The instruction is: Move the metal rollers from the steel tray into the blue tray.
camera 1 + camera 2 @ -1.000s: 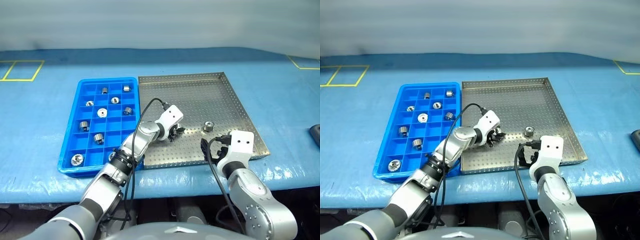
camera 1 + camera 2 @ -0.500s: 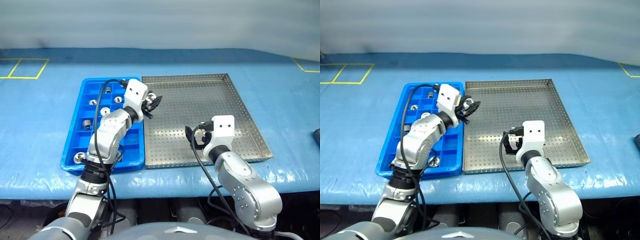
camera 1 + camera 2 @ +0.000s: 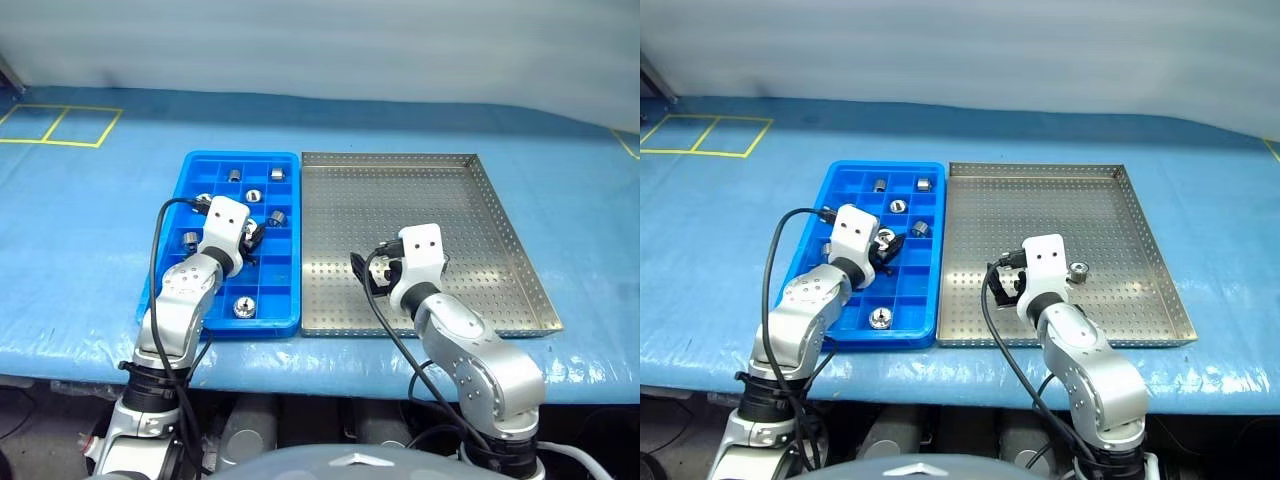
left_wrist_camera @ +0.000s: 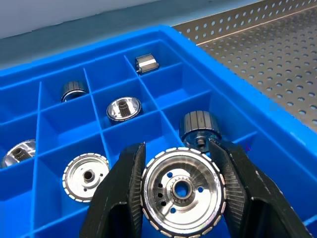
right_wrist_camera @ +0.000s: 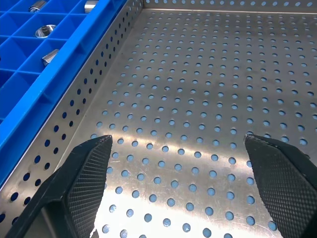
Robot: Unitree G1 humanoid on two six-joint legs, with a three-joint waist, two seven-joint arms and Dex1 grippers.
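My left gripper [image 4: 176, 146] is shut on a metal roller [image 4: 182, 190], a shiny toothed disc with a hollow centre. It hangs over the middle compartments of the blue tray [image 3: 880, 166]. Several more rollers [image 4: 124, 108] lie in separate compartments there. To the right of the blue tray lies the steel tray [image 3: 1040, 200]. My right gripper [image 5: 178, 144] stands open just above its perforated floor, near the front left part, with nothing between its fingers. One roller [image 3: 1078, 269] rests on the steel tray just right of my right hand.
Both trays sit side by side on a table covered in blue tarp [image 3: 1200, 180]. Yellow tape squares [image 3: 705, 135] mark the far left. Black cables [image 3: 985, 310] loop from both wrists. The table's front edge runs just below the trays.
My left gripper has carried the roller leftward from the steel tray to over the blue tray. The right hand shifted a little left and forward. The camera view has also shifted.
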